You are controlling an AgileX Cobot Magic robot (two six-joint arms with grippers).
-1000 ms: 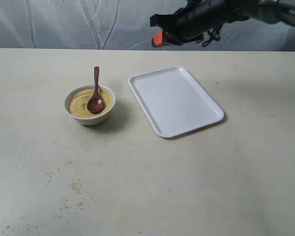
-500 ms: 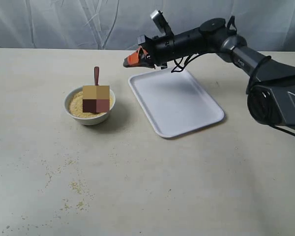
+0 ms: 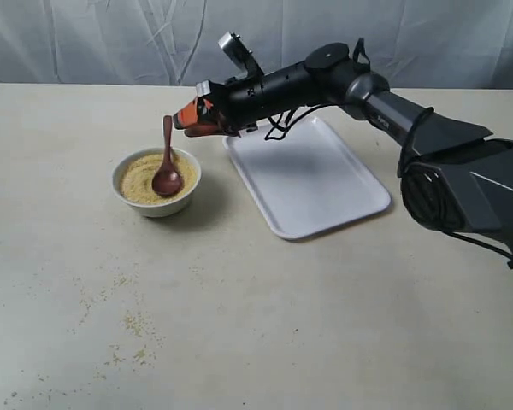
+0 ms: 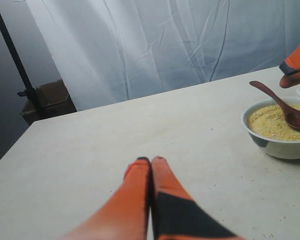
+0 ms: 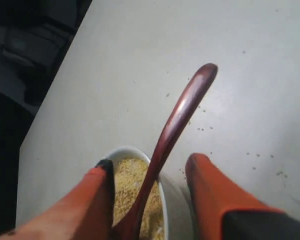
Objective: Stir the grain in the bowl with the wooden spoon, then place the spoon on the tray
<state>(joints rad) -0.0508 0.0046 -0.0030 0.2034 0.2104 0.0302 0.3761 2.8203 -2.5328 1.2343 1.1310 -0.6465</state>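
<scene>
The white bowl (image 3: pixel 156 182) stands left of centre, filled with yellow-tan grain (image 3: pixel 135 181). The dark wooden spoon (image 3: pixel 167 162) rests with its scoop in the grain and its handle leaning on the far rim. My right gripper (image 3: pixel 188 122) hovers just right of the handle's tip, open. In the right wrist view the spoon (image 5: pixel 175 130) rises between the orange fingers (image 5: pixel 210 195) of the right gripper (image 5: pixel 150 165), over the bowl (image 5: pixel 162 200), with gaps on both sides. The white tray (image 3: pixel 303 175) lies right of the bowl. My left gripper (image 4: pixel 150 161) is shut above bare table, away from the bowl (image 4: pixel 277 145).
Loose grain specks (image 3: pixel 128 320) lie scattered on the table in front of the bowl. A white curtain (image 3: pixel 111 38) hangs behind the table's far edge. My right arm (image 3: pixel 359 85) stretches over the tray's far end.
My right arm has swung in from the upper right, across the tray, to the spoon's handle. Its jaws have opened just short of the handle. The spoon and bowl have not moved.
</scene>
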